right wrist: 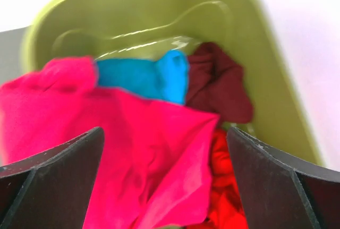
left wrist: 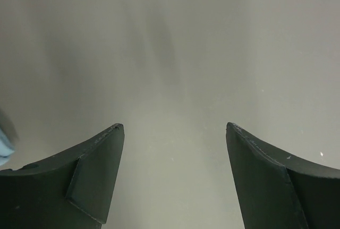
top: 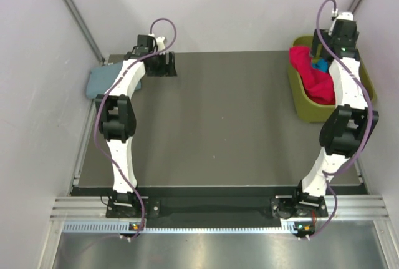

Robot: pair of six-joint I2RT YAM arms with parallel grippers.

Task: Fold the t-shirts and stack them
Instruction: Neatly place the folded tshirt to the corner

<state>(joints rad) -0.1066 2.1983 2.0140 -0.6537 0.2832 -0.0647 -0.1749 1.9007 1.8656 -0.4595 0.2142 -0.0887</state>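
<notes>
Pink tee (right wrist: 133,149) overlaps red tee (right wrist: 228,197) in bin (right wrist: 276,80) | grey-blue tee (top: 98,80) partly behind left arm (top: 126,80) | both jaws spread

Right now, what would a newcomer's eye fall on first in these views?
The olive-green bin at the far right corner of the table stands out, heaped with a bright pink tee, turquoise tee, maroon tee and red tee. The right fingers hang open just above that heap. At the far left edge lies a grey-blue tee, with the left fingers open and empty nearby.
</notes>
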